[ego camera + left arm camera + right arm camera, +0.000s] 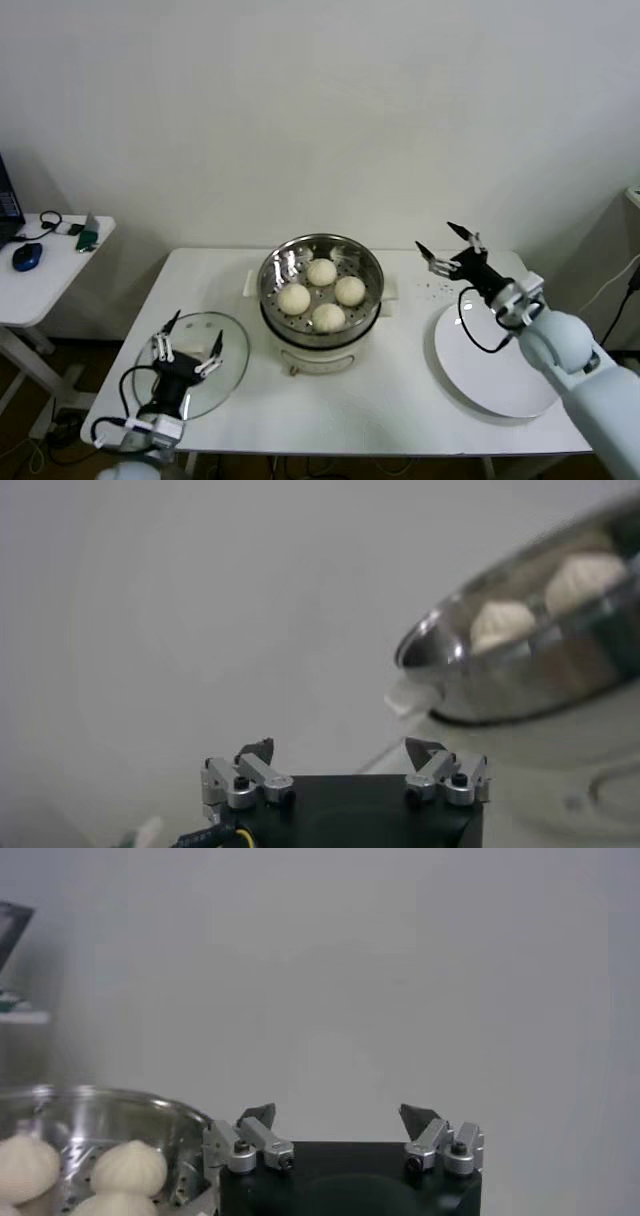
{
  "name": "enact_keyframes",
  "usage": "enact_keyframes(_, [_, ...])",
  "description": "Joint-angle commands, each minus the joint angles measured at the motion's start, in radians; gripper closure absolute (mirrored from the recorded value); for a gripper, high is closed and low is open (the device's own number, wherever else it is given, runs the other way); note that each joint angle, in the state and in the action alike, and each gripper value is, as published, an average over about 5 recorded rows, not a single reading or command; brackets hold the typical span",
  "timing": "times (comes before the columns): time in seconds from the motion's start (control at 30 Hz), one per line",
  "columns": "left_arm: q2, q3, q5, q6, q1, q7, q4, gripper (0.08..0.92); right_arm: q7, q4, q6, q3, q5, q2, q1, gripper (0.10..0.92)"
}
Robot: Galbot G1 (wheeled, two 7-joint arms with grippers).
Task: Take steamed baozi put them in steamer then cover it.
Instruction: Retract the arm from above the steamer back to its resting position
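Observation:
Four cream-white steamed baozi (322, 294) lie in the shiny steel steamer (278, 270) on its white pot base at the table's middle. They also show in the left wrist view (500, 622) and the right wrist view (128, 1168). The clear glass cover (232, 342) lies flat on the table at the front left. My left gripper (188, 339) is open and empty, over the cover. My right gripper (447, 245) is open and empty, raised to the right of the steamer, above the far edge of the white plate (500, 375).
The white table (400, 410) bears the steamer, cover and plate. A small side table (60, 262) with a blue mouse and cables stands to the far left. A white wall is behind.

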Motion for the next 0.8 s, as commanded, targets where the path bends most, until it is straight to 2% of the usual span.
enact_keyframes(0.03, [-0.013, -0.055, 0.818, -0.054, 0.019, 0.088, 0.068, 0.177, 0.011, 0.079, -0.003, 0.404, -0.094, 0.319, -0.386, 0.203])
enact_keyframes(0.27, [-0.019, -0.041, 1.021, -0.039, 0.010, 0.083, 0.114, 0.177, -0.008, 0.064, 0.013, 0.450, -0.135, 0.368, -0.441, 0.203])
enact_keyframes(0.4, [-0.019, -0.036, 1.017, -0.021, -0.019, 0.056, 0.197, 0.177, -0.010, 0.058, 0.017, 0.465, -0.143, 0.380, -0.449, 0.203])
enact_keyframes(0.57, [-0.020, -0.033, 0.984, -0.029, -0.094, -0.015, 0.338, 0.177, -0.012, 0.047, 0.024, 0.469, -0.156, 0.393, -0.450, 0.203])
enact_keyframes(0.8, [-0.011, -0.033, 0.958, -0.030, -0.197, -0.056, 0.448, 0.177, -0.012, 0.049, 0.031, 0.470, -0.146, 0.407, -0.453, 0.203])
